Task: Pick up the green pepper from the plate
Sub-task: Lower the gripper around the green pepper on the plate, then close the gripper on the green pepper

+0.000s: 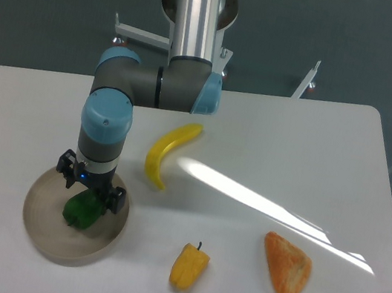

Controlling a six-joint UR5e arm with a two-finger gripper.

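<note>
While the green pepper (82, 210) sits on the beige plate (46, 230) at the table's (293, 148) front left, the gripper (87, 196) straddles its top; it is not clamped.

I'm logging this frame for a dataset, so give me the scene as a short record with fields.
target: green pepper, lying on the plate
gripper: gripper down over the pepper; jaws open
other items: banana, yellow pepper, orange bread-like wedge, all on the table off the plate
task status: pepper not yet lifted
</note>
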